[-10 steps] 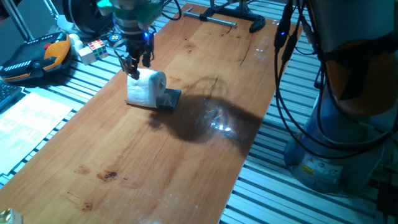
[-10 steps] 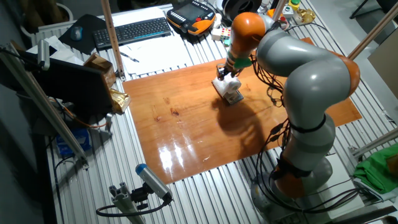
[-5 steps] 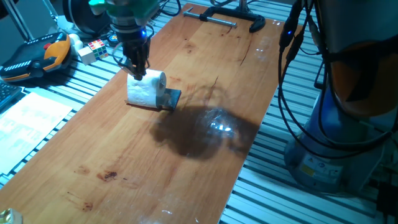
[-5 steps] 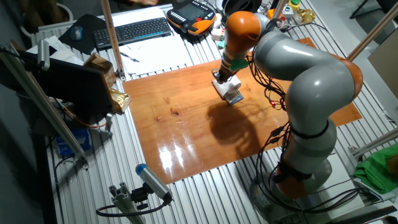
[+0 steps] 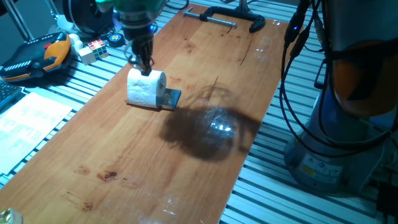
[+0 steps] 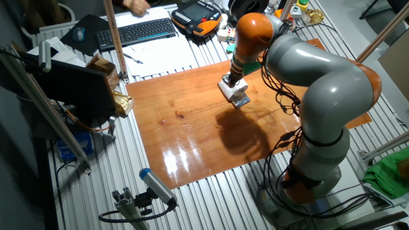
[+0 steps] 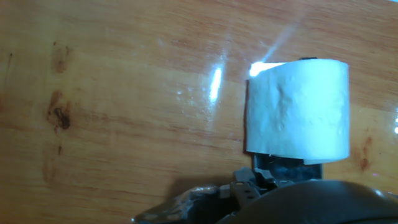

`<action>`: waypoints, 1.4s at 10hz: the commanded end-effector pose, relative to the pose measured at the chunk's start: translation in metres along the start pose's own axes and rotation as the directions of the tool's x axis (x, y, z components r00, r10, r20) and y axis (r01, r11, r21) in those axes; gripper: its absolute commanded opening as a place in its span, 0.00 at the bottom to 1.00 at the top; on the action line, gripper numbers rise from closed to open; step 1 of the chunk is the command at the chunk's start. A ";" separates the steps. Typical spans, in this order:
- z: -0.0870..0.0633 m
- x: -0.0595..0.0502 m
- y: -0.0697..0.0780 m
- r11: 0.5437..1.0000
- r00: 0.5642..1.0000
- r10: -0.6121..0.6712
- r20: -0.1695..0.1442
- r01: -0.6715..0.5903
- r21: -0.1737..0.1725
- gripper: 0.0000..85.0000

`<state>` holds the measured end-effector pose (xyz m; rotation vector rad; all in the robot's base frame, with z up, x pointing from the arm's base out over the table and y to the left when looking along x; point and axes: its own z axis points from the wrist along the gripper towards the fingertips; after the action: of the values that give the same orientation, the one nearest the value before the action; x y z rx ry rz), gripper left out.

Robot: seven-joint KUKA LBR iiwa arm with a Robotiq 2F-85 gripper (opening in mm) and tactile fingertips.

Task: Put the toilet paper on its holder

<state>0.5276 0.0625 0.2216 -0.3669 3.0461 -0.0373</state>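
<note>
Long glossy brown wooden tabletop (image 5: pixel 205 143), with a small white cylindrical roll of soft toilet paper (image 5: pixel 147 89) toward its 10 o'clock end. Roll lying sideways on the shiny grey metal holder (image 5: pixel 170 98), plate jutting out at the roll's 4 o'clock. Black two-finger tool (image 5: pixel 144 64) just above the roll's 12 o'clock edge, fingers drawn together, gripping nothing

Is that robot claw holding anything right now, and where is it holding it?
Nothing is held. The gripper hangs just above the toilet paper, which sits on the holder, and its fingers look closed together with nothing between them.
</note>
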 end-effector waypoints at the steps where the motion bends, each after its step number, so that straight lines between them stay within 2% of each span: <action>1: 0.000 0.001 -0.001 1.000 1.000 -0.001 -0.001 0.001 0.003 0.01; 3: -0.002 0.003 0.000 1.000 1.000 -0.001 -0.015 0.001 -0.002 0.01; 14: 0.002 0.002 -0.006 1.000 1.000 0.002 -0.011 -0.002 0.000 0.01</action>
<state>0.5277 0.0563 0.2201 -0.3644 3.0585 -0.0393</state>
